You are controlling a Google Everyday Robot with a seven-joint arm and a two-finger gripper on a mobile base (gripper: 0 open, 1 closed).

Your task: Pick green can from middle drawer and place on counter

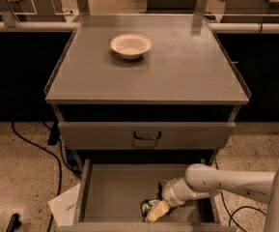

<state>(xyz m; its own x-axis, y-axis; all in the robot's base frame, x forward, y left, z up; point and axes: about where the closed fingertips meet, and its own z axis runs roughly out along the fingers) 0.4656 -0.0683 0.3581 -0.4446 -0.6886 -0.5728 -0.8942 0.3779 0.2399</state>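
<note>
The middle drawer (115,192) is pulled open at the bottom of the cabinet, showing its flat grey floor. The green can (146,206) sits in it near the front wall, right of centre, and looks tilted. My gripper (154,210) reaches into the drawer from the right on a white arm and is right against the can, low over the drawer floor. The counter (153,76) is the flat grey top of the cabinet, above and behind.
A cream-white bowl (131,45) stands on the counter at the back left. A shut drawer front with a dark handle (146,135) is above the open drawer. Black cables (37,146) and a white sheet (66,207) lie on the speckled floor to the left.
</note>
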